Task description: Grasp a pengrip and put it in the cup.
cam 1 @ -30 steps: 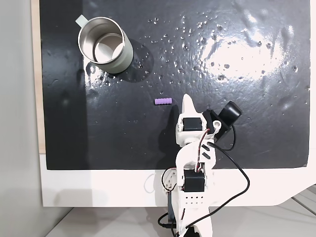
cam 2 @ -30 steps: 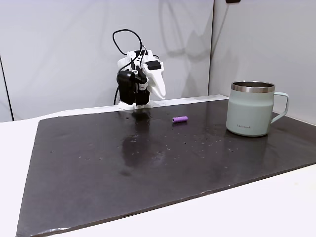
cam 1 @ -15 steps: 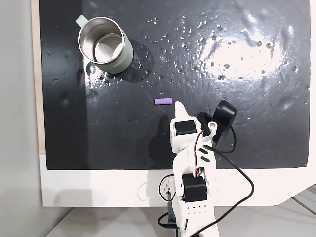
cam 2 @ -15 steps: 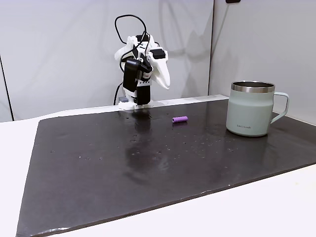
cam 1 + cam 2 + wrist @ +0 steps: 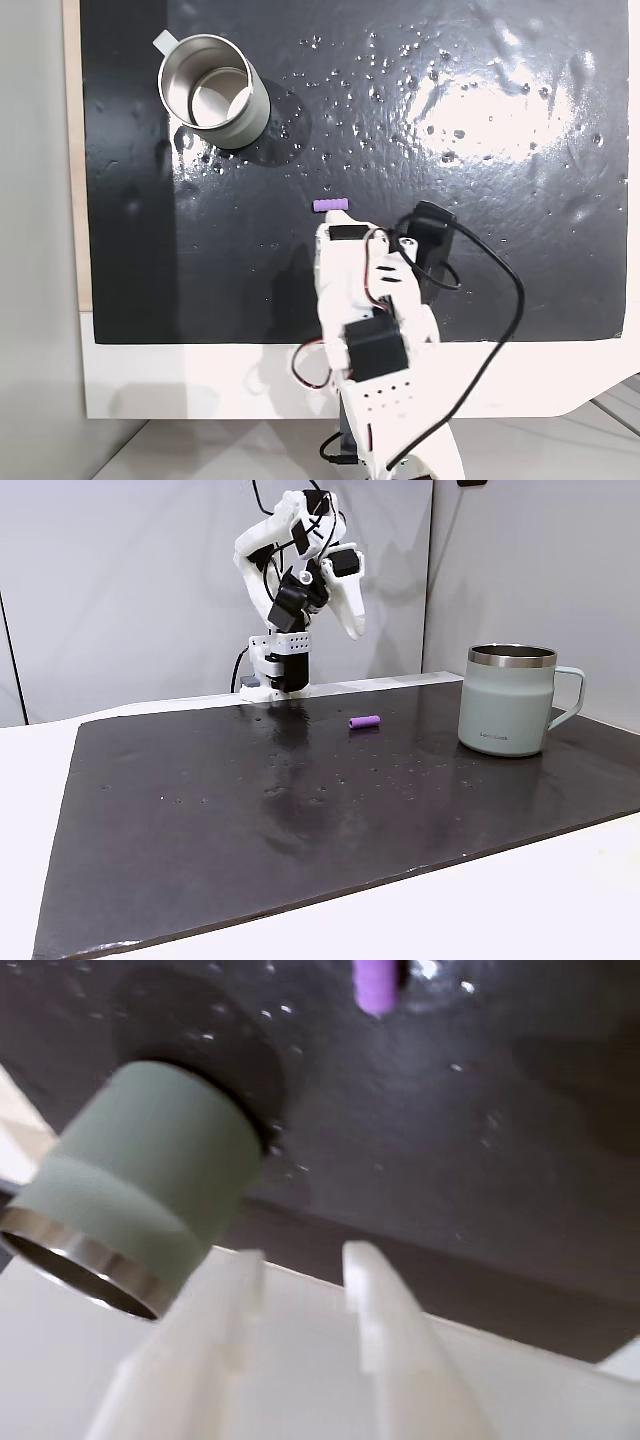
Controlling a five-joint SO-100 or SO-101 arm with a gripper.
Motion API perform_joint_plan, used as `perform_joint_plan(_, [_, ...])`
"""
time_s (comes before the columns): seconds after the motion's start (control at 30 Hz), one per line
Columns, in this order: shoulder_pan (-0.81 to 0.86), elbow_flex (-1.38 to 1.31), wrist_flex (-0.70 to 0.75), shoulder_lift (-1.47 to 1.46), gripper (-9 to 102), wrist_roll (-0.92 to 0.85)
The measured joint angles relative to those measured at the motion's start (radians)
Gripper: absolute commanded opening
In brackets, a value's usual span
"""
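Raised well above the black mat (image 5: 300, 810), the white gripper (image 5: 355, 628) is seen pointing downward with nothing held; in the wrist view its two fingers (image 5: 385, 1310) stand a little apart, with a narrow gap between them. The pengrip (image 5: 364, 722) lies on its side on the mat, below the gripper tip and untouched by it; in a fixed view from above, the pengrip (image 5: 331, 205) is seen just beyond the arm's front end. The cup (image 5: 510, 700) stands upright on the mat, well apart from the pengrip, with its handle turned away from it. White table (image 5: 520, 900) surrounds the mat.
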Motion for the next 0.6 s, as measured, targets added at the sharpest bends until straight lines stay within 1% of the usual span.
perform_joint_plan(0.13, [-0.025,-0.089,0.078,-0.084,23,0.098])
perform_joint_plan(0.3, [-0.044,-0.137,0.127,-0.170,31,0.161])
perform_joint_plan(0.43, [-0.026,-0.167,0.179,-0.279,32,0.193])
perform_joint_plan(0.6, [0.015,-0.189,0.166,-0.396,32,0.187])
